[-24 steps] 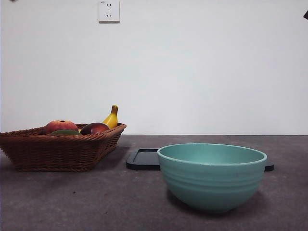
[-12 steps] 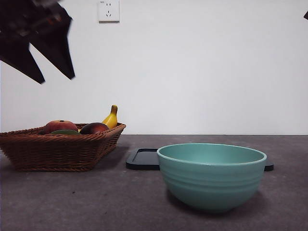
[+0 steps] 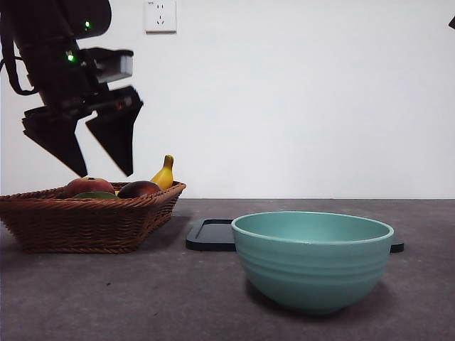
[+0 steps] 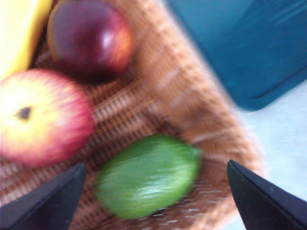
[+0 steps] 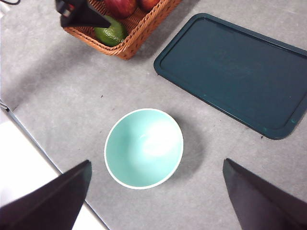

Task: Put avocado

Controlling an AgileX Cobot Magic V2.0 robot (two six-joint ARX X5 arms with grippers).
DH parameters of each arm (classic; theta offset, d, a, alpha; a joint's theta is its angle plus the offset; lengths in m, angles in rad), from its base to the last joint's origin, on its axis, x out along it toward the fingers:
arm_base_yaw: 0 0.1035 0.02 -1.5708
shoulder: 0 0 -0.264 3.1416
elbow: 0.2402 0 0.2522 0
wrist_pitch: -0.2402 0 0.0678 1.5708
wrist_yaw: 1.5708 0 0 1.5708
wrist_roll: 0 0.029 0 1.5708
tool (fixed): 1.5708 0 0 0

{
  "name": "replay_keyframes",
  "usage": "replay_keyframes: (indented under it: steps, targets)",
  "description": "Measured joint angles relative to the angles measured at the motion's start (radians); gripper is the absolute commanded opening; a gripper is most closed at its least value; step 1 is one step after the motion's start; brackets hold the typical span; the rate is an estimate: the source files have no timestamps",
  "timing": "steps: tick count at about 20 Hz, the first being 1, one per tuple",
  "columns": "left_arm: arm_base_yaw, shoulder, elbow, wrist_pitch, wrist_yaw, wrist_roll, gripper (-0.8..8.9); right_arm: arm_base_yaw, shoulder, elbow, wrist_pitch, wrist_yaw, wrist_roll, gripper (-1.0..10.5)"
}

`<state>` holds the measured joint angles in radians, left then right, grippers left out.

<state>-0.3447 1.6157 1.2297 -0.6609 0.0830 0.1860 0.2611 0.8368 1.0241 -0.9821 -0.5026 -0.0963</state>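
While left hand (image 3: pixel 103 174) hovers above wicker basket (image 3: pixel 85 220), jaws apart, avocado (image 4: pixel 147 176) lies inside untouched; right hand (image 5: pixel 153 201) waits, jaws apart.

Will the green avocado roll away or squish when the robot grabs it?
The avocado is a rounded oval with a glossy skin, so it could slip or roll a little. It lies in the wicker basket, whose wall should probably stop it. The open left end effector hovers above it.
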Motion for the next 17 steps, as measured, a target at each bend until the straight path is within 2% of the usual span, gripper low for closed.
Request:
replay_keyframes:
  steps: [2,17]
  targets:
    - [-0.001,0.011,0.0,0.0,-0.029,0.0,4.67,0.0,0.0,0.0,0.0,0.0,0.0,4.4]
    - [-0.011,0.094,0.006,-0.039,-0.039,0.076,4.66,0.0,0.0,0.0,0.0,0.0,0.0,4.4]
